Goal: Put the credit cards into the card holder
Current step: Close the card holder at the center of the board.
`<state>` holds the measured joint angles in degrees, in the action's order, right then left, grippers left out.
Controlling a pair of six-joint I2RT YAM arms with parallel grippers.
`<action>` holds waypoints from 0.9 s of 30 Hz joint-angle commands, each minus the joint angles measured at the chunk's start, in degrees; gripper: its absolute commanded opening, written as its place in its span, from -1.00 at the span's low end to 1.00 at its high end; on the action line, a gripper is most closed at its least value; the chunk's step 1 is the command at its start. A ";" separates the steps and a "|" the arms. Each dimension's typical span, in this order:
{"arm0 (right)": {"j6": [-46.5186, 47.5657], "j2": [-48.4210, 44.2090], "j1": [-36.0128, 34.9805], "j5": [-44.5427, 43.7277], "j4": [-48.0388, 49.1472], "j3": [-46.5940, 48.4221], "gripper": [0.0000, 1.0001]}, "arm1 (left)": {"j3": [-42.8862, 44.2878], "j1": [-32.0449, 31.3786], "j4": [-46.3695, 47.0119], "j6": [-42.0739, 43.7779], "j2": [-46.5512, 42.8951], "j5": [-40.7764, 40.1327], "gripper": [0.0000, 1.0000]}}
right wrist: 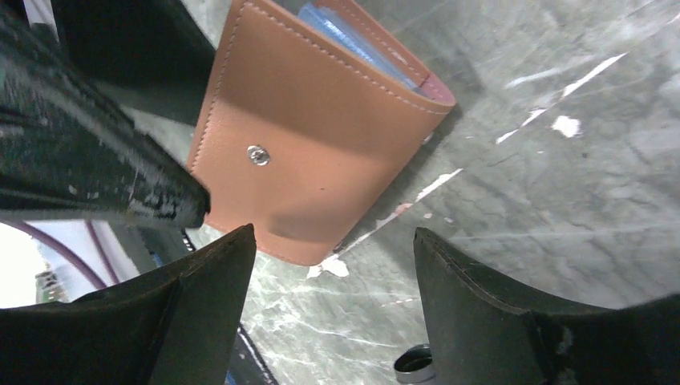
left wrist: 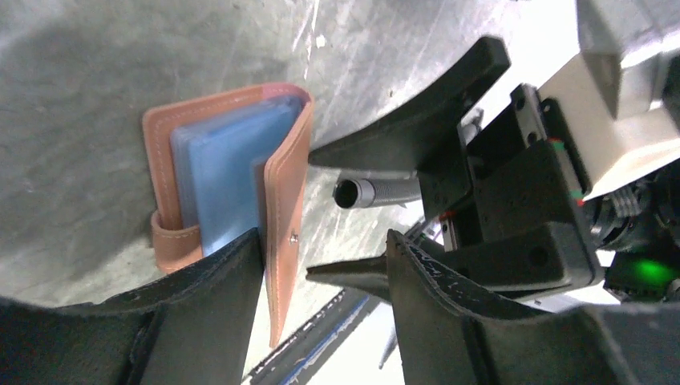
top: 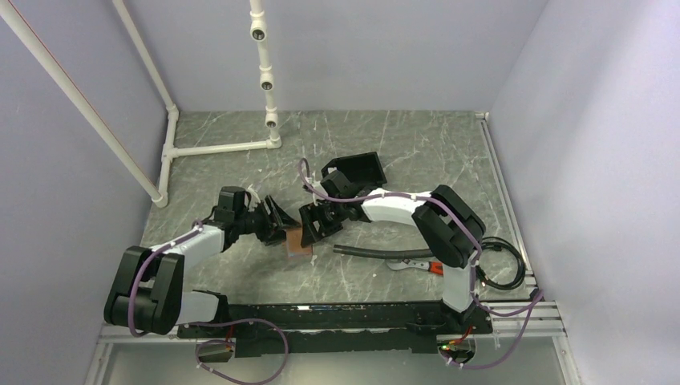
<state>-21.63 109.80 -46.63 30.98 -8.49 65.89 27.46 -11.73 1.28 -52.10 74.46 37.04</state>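
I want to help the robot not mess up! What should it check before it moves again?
1. The credit cards sit inside the card holder: ok.
2. No card left outside: ok.
3. Card holder closed: not ok, its flap stands ajar.
4. The left tool is open, flap between its fingers: ok.
5. The right tool is open: ok.

Noted on grey marbled table (top: 417, 144): white pipe frame (top: 216, 148) standing at far left. Black box (top: 357, 170) toward far middle. Black hose (top: 377, 252) lying flat, near right. Red-handled pliers (top: 415, 265) just beside hose. Looped black cable (top: 505, 277) at right edge. Plain lavender walls (top: 593, 120) around.
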 commanded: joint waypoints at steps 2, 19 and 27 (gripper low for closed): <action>6.26 -2.61 0.03 -5.98 -3.64 1.93 0.53 | -4.61 -0.66 16.10 -10.68 1.29 8.56 0.23; -1.58 0.33 -17.30 -47.22 -4.13 7.62 0.99 | 9.13 4.41 -41.20 -4.63 -11.91 -32.27 0.76; -4.86 6.70 -18.19 -50.36 -9.64 14.84 0.91 | 10.47 4.78 -42.48 -3.16 -12.57 -33.35 0.74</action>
<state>-23.38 114.61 -64.79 -14.17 -14.04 76.77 35.90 -7.20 -38.50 -56.23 63.37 6.52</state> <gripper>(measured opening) 0.986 0.874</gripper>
